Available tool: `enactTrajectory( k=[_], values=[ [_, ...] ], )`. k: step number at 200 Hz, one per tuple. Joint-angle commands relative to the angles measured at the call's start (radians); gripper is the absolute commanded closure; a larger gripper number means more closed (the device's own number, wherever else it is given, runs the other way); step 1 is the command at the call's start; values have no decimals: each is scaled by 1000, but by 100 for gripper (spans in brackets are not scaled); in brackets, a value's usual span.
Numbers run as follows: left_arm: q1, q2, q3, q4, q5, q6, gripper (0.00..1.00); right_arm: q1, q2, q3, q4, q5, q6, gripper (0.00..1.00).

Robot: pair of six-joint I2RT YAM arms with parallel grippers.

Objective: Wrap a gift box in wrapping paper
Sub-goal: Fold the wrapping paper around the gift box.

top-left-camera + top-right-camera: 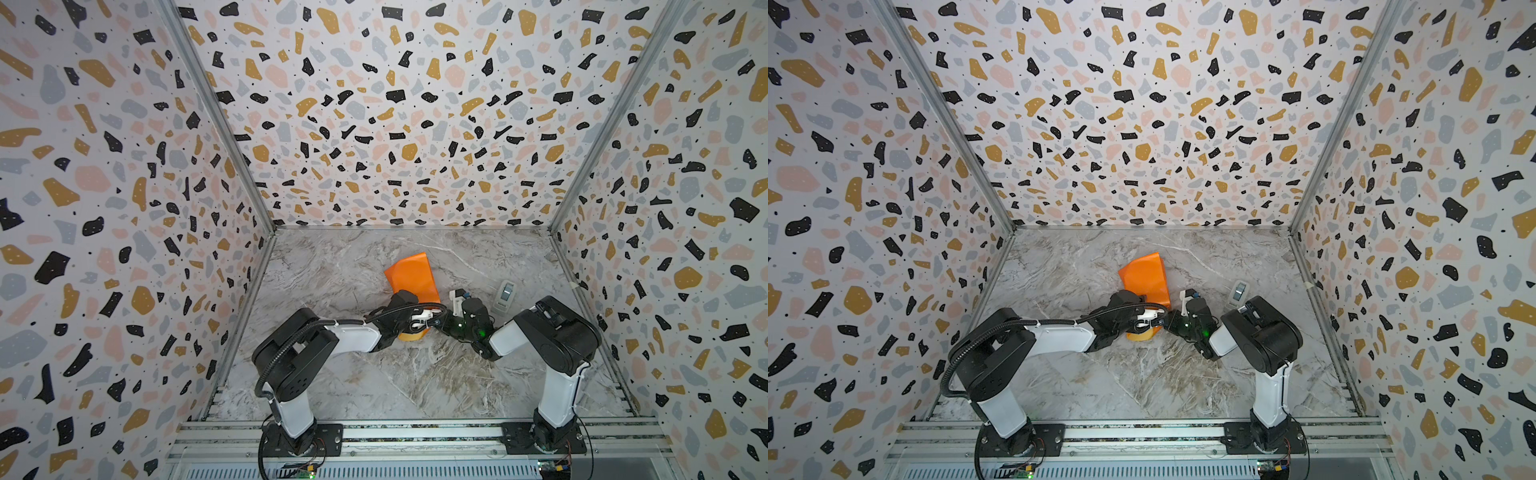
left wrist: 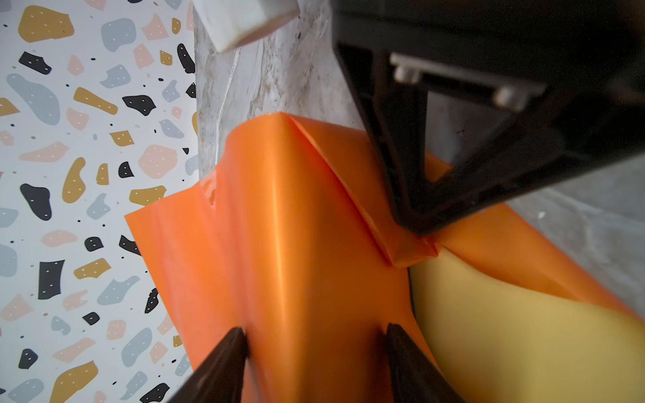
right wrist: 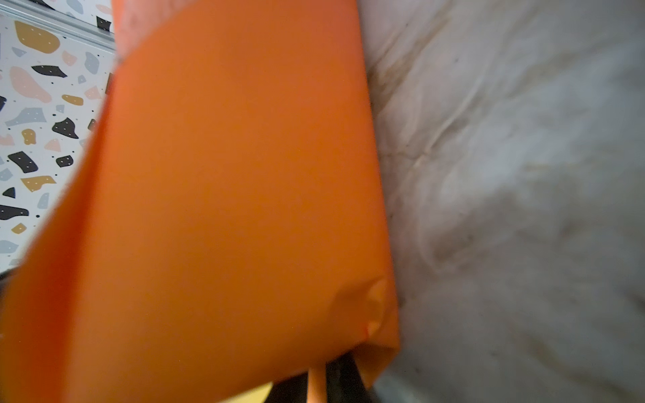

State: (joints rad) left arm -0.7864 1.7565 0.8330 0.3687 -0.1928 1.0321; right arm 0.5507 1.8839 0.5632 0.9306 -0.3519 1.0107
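The wrapping paper [image 1: 411, 276] stands up at the table's middle with its orange face showing in both top views, and a yellow bit [image 1: 411, 336] shows below the wrists. In the left wrist view my left gripper [image 2: 316, 349] clamps an orange-covered bulk, one finger pressed on each side. The yellow face [image 2: 506, 342] lies beside it. My right gripper [image 2: 420, 232] comes in from the other side and pinches a folded orange corner. In the right wrist view a thin orange strip sits between the right gripper's [image 3: 319, 383] shut fingers. The gift box is hidden under the paper.
A grey-white tape dispenser [image 1: 504, 296] sits on the marble table [image 1: 374, 374] just right of the right wrist. Both wrists meet closely at the paper. Terrazzo-patterned walls [image 1: 124, 208] close in the left, back and right sides.
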Motion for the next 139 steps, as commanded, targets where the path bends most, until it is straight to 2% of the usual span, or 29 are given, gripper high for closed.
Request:
enactTrajectory(
  k=[1,29,65,139],
  values=[
    [-4,29,2,-52,28,-13,38,-28,-50,-1,-27,-59,-47,84],
    [-4,31,2,-53,25,-11,38,-56,-62,2,-34,-113,-62,84],
    [-4,32,4,-54,22,-11,38,-62,-46,14,-78,-116,-83,84],
    [-4,37,9,-54,20,-15,38,12,-16,11,-161,-104,-81,86]
  ],
)
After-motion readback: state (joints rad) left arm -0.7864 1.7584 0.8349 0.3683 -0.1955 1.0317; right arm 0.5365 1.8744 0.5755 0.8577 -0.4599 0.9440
